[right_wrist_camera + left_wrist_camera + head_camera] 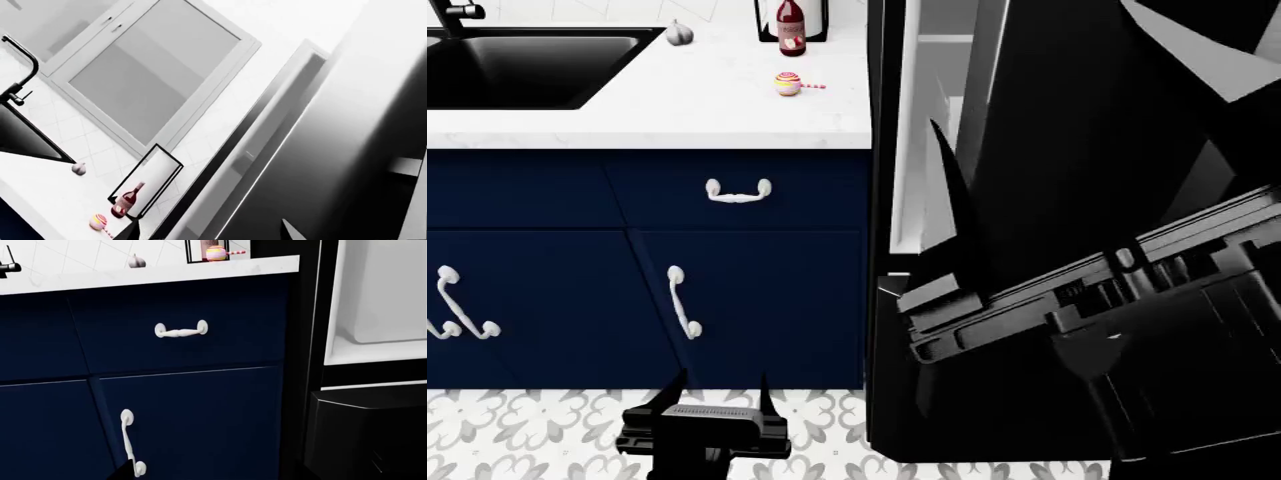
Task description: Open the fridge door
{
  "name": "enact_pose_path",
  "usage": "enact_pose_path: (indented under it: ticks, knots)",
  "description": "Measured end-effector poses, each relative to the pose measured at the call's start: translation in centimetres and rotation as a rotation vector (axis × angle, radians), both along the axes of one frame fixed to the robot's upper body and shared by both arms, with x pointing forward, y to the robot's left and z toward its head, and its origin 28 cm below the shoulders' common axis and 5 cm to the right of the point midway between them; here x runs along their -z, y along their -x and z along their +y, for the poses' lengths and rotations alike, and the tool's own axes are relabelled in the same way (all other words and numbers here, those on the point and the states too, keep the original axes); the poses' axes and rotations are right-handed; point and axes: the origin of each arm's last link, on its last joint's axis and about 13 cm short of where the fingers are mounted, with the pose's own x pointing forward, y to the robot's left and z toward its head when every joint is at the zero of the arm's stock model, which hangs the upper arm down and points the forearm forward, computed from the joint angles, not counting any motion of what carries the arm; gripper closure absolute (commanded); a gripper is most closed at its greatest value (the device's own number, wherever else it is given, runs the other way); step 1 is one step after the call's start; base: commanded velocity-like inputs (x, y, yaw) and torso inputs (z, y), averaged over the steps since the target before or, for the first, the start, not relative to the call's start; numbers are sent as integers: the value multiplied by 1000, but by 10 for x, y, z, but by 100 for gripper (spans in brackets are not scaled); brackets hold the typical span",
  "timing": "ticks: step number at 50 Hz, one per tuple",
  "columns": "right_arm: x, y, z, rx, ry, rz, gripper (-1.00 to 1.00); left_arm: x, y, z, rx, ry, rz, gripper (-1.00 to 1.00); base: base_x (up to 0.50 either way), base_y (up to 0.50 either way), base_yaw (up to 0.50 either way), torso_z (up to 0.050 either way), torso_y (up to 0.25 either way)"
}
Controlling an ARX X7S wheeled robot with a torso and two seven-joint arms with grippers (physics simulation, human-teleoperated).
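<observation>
The fridge door (1068, 120) is a tall glossy black panel, swung out from the fridge so that the white inside (924, 110) shows beside it. In the right wrist view the door (347, 150) fills the frame's right side, and the fridge's pale inside shows between the two fingertips of my right gripper (207, 232). Those fingertips are spread wide and open. My left gripper (718, 395) hangs low above the floor in front of the navy cabinets, open and empty. The left wrist view shows the white fridge inside (373, 300) and the black lower drawer (363, 430).
Navy cabinets with white handles (738, 192) stand left of the fridge under a white counter (694, 115). On the counter are a sink (521, 65), a red bottle (789, 25), a candy (787, 84) and a garlic bulb (679, 34). My right arm (1094, 310) crosses the fridge front.
</observation>
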Motion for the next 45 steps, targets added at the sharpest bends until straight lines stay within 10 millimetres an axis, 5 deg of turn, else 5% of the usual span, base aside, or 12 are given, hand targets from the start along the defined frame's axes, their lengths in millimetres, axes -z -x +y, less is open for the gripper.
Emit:
enact_pose_path:
  ticks: [45]
  knots:
    - [52,-52,77,-134,257,12,-100,0,-1,0,8,9,7,-100,0,0,0,0,0]
